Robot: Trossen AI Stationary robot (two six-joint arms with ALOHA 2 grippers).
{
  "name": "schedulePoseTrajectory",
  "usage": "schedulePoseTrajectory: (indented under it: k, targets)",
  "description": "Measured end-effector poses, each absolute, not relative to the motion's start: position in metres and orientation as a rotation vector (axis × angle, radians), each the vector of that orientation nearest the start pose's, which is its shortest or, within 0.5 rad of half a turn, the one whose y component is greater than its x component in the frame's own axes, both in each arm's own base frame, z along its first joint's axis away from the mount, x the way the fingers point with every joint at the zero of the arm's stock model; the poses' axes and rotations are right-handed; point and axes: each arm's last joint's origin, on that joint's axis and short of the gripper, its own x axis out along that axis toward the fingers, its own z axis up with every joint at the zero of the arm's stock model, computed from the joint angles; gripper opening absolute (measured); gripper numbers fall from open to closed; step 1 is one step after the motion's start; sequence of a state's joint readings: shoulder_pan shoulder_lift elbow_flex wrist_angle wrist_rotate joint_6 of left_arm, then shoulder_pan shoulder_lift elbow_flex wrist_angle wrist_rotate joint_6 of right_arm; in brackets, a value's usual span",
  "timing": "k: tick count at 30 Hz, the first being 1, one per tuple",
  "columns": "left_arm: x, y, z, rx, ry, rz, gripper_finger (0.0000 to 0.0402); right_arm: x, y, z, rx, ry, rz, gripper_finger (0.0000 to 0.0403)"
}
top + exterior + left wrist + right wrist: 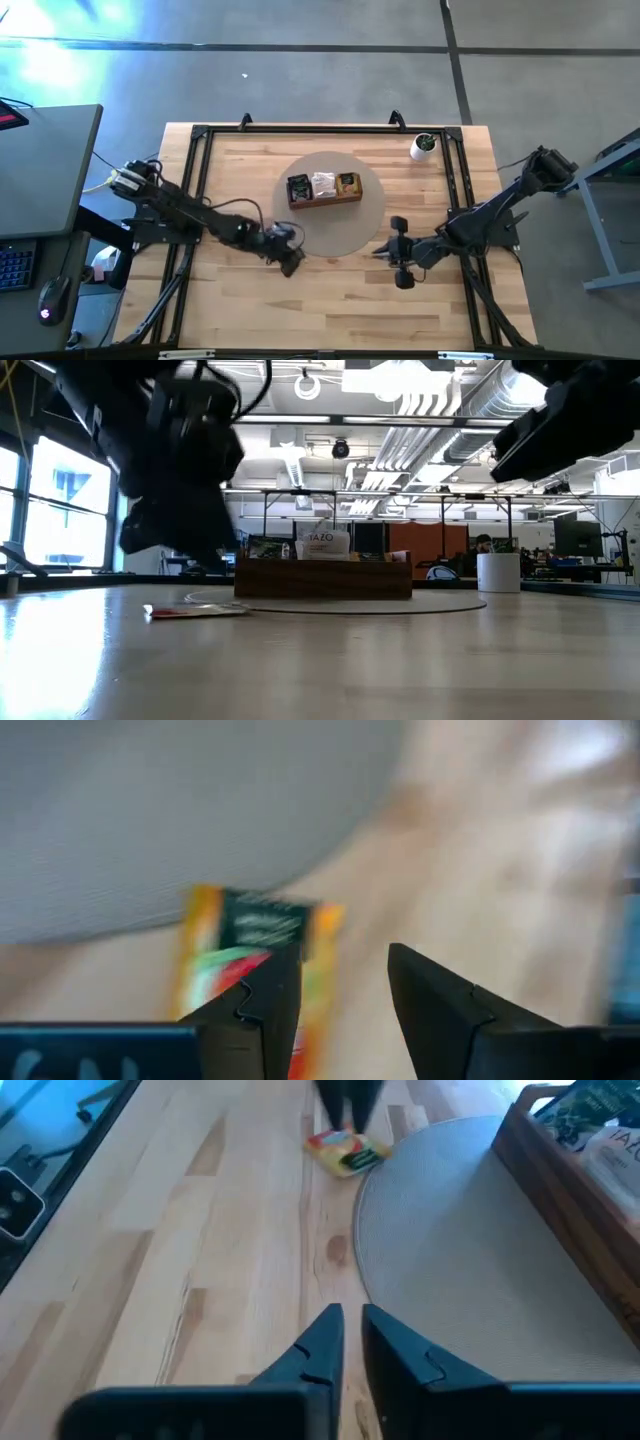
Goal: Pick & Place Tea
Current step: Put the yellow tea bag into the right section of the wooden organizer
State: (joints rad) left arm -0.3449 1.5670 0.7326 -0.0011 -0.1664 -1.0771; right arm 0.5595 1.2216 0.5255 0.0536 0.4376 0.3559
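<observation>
One yellow-orange tea sachet (345, 1152) lies flat at the round grey mat's near-left edge, partly on the wood; it also shows as the sachet (250, 952) and the sachet (195, 610). My left gripper (345, 995) hovers just above it, open, with one finger over the sachet. In the low view the left gripper (180, 510) stands clear above it. More sachets stand in the wooden tray (325, 203): black (298, 187), white (323, 184), yellow-orange (348, 183). My right gripper (352, 1335) waits shut, well above the table near the mat's near-right edge.
The tray sits on the round grey mat (335, 238) at the table's middle. A small white cup (424, 146) stands near the far right corner. Black frame rails (200, 160) run along the table's left, right and far sides. Bare wood lies toward the near edge.
</observation>
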Motion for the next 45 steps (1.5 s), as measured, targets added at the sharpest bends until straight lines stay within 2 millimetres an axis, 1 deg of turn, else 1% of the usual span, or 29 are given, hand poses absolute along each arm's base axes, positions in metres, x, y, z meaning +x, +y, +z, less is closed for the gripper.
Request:
schedulePoseTrajectory:
  k: [2,4,7,10,13,15,17,20,22,26,30,32,35,39,41,45]
  targets:
    - [0.283,-0.106,0.157,-0.826,0.721,0.209,0.015,0.207,0.109,0.183,0.052,0.573,0.013,0.0063]
    - [0.284,-0.114,0.158,-0.836,0.684,0.187,0.015,0.214,0.108,0.18,0.048,0.555,0.012,0.0086]
    - [0.284,-0.121,0.164,-0.867,0.684,0.238,0.015,0.228,0.11,0.171,0.028,0.521,0.038,0.012]
    - [0.275,-0.129,0.176,-0.901,0.746,0.359,0.015,0.245,0.11,0.162,0.103,0.46,0.073,0.014]
    - [0.263,-0.141,0.185,-0.924,0.809,0.505,0.015,0.265,0.107,0.153,0.225,0.401,0.075,0.0146]
    - [0.254,-0.149,0.188,-0.94,0.816,0.58,0.015,0.277,0.106,0.143,0.253,0.425,0.09,0.0145]
    - [0.249,-0.161,0.189,-0.985,0.784,0.588,0.015,0.291,0.107,0.134,0.277,0.465,0.106,0.0141]
    - [0.244,-0.172,0.178,-1.0,0.754,0.638,0.015,0.313,0.109,0.12,0.318,0.534,0.112,0.0138]
    - [0.241,-0.176,0.172,-1.008,0.744,0.668,0.015,0.331,0.111,0.119,0.333,0.526,0.125,0.0138]
    - [0.245,-0.177,0.152,-0.982,0.763,0.74,0.015,0.359,0.113,0.121,0.327,0.539,0.095,0.0138]
    - [0.252,-0.173,0.138,-0.977,0.779,0.786,0.015,0.379,0.105,0.126,0.39,0.637,-0.027,0.0138]
    - [0.254,-0.172,0.137,-0.98,0.779,0.793,0.015,0.388,0.099,0.13,0.444,0.66,-0.109,0.0138]
    - [0.257,-0.168,0.137,-0.966,0.789,0.789,0.015,0.395,0.09,0.125,0.486,0.701,-0.171,0.0138]
    - [0.26,-0.164,0.137,-0.937,0.788,0.778,0.015,0.401,0.084,0.119,0.614,0.712,-0.142,0.0138]
    - [0.261,-0.163,0.136,-0.932,0.784,0.784,0.015,0.401,0.082,0.11,0.63,0.736,-0.154,0.0138]
    - [0.262,-0.159,0.135,-0.927,0.789,0.796,0.015,0.406,0.082,0.105,0.661,0.716,-0.101,0.0138]
